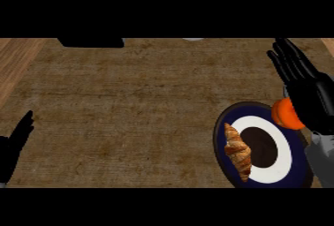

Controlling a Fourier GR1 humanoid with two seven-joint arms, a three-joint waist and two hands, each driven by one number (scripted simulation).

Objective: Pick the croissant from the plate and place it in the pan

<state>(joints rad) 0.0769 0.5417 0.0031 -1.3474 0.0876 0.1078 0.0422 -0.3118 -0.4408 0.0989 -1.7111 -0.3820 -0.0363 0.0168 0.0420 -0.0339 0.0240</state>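
A golden-brown croissant (238, 151) lies along the left side of a dark blue plate (295, 173) with a white ring, at the lower right of the counter. My right hand (306, 84) hovers above and beyond the plate's right edge, fingers straight and pointing away, holding nothing. An orange round thing (286, 114) shows at the plate's upper right rim, partly hidden by that hand's wrist. My left hand (14, 143) rests open at the left edge, fingers up. A black object (90, 42), possibly the pan, is cut off by the top edge left of centre.
The brown mottled counter (130, 110) stretches between the plate and the far left. A lighter wooden strip (16, 62) runs along the left side. A small pale thing (193, 39) peeks in at the top edge.
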